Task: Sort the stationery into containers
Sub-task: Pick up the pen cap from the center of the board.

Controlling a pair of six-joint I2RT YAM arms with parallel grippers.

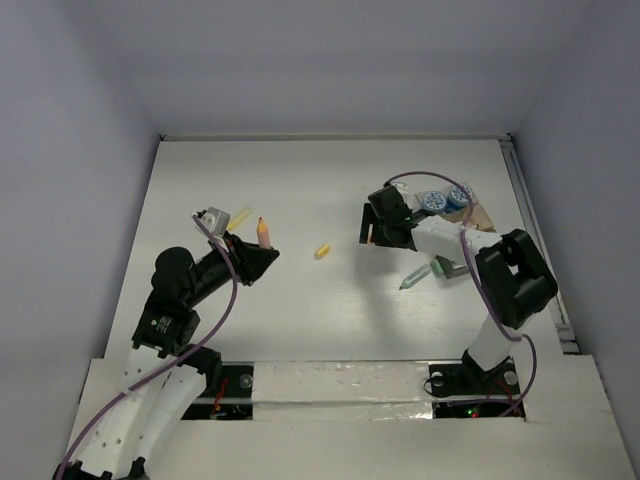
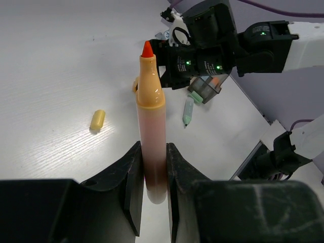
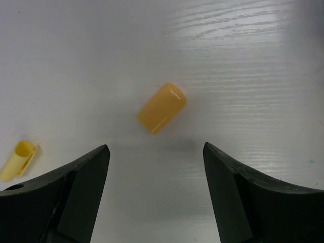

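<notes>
The left jaws are clamped on an orange pen (image 2: 151, 101). Its barrel is pinched between the two dark fingers (image 2: 129, 187), and its red-orange tip points out past them, away from the arm bases. In the top view the pen (image 1: 263, 233) sits over the left half of the white counter (image 1: 330, 320).

Right of centre, a light-green pen (image 1: 415, 278) lies loose on the counter, just in front of the right arm. Touching its far end is a small clear-grey container (image 1: 448, 266), partly hidden by that arm. The left wrist view shows something orange inside the container (image 2: 205, 90).

A short yellow stub (image 1: 323, 251) lies flat near the middle of the counter, well apart from the left jaws. The right jaws are spread wide and face down at a separate short orange piece. It lies in the gap ahead of the two fingers (image 3: 76, 197) and touches neither.

Farther left lies a pale yellow tube (image 1: 240, 217).

At the far right is a tan tray (image 1: 480, 216) with two round blue-and-white pots (image 1: 433, 201) at its far edge. I cannot tell whether the pots stand in it or beside it.
</notes>
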